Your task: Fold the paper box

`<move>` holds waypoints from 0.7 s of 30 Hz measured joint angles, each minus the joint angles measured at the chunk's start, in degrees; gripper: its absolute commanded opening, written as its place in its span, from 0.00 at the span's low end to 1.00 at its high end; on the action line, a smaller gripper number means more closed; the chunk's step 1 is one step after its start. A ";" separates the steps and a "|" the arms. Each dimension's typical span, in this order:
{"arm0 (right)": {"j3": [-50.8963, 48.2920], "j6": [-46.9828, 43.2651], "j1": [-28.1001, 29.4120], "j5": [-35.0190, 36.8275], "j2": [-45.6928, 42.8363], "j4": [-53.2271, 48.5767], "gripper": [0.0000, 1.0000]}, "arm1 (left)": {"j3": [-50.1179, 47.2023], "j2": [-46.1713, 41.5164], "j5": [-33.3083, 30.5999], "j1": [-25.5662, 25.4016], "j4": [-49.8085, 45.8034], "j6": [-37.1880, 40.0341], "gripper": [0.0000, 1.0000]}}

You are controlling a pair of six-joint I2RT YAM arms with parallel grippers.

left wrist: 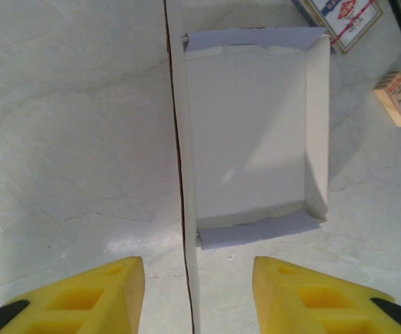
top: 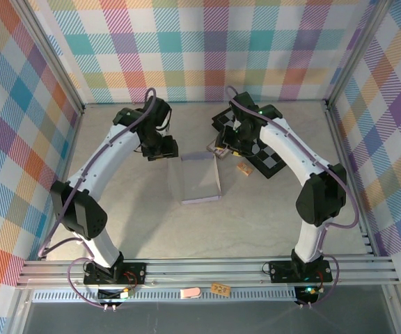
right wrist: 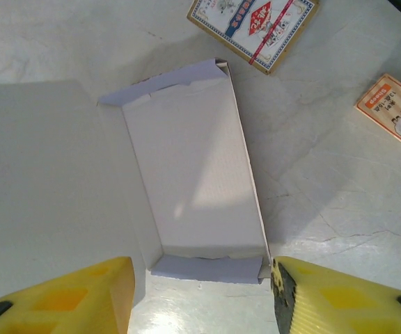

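Mid-table, between the 2 arms, we've got the pale lavender thin cardboard paper box (top: 200, 188) sitting on the pale marbled table top (top: 138, 223), off-white inside facing up. It's half built. The shallow tray has its long right wall (right wrist: 248, 167) standing, and the big lid panel (right wrist: 47, 181) stands up along the left long edge. The 2 short ends show lavender flaps, but we can't tell if they're fully upright. A black-and-white checkerboard (top: 263, 146) and a small orange card pack (top: 244, 169) sit near it on the right, not touching.

The left gripper (left wrist: 199, 296) has its yellow fingers apart, straddling the lid panel's top edge. The panel runs edge-on between them with a gap on both sides, so nothing is clamped. The right gripper (right wrist: 204, 299) is also spread wide above the table, just off the tray's far right corner, holding nothing.

Our read is that the step in hand is bringing the lid over. Tips we'd go by:

- Pinch the panel squarely near its free edge, not at a corner, or thin card twists.
- Swing it around the crease rather than shoving sideways, since the tray looks light and will probably skate.
- Use the right gripper to pin the tray or steady the right wall so it doesn't splay.
- Watch the end flaps, because if they lean in, the lid likely jams.
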 measured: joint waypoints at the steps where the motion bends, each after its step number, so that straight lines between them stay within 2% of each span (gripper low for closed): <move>1: -0.26 -0.72 -0.11 -0.37 0.00 -0.02 0.53 | 0.46 0.55 -0.83 -0.11 -0.31 0.57 0.34; 3: -0.57 -1.66 -0.22 -0.87 0.00 -0.02 0.52 | 1.11 1.29 -1.90 -0.15 -0.48 1.60 0.24; 5: -0.85 -2.47 -0.48 -1.36 0.00 -0.02 0.52 | 1.92 2.08 -2.56 -0.22 -0.55 2.97 0.05; 6: -0.94 -2.69 -0.52 -1.55 0.00 0.00 0.52 | 2.36 2.49 -2.84 -0.28 -0.61 3.63 0.00; 15: -2.78 -4.15 -1.25 -2.60 -0.04 0.92 0.50 | 4.28 3.58 -4.85 -1.14 -0.94 11.23 0.00; 21: -2.84 -8.59 -2.03 -4.28 -1.68 3.08 0.52 | 3.17 1.51 -0.37 -1.46 1.51 21.94 0.00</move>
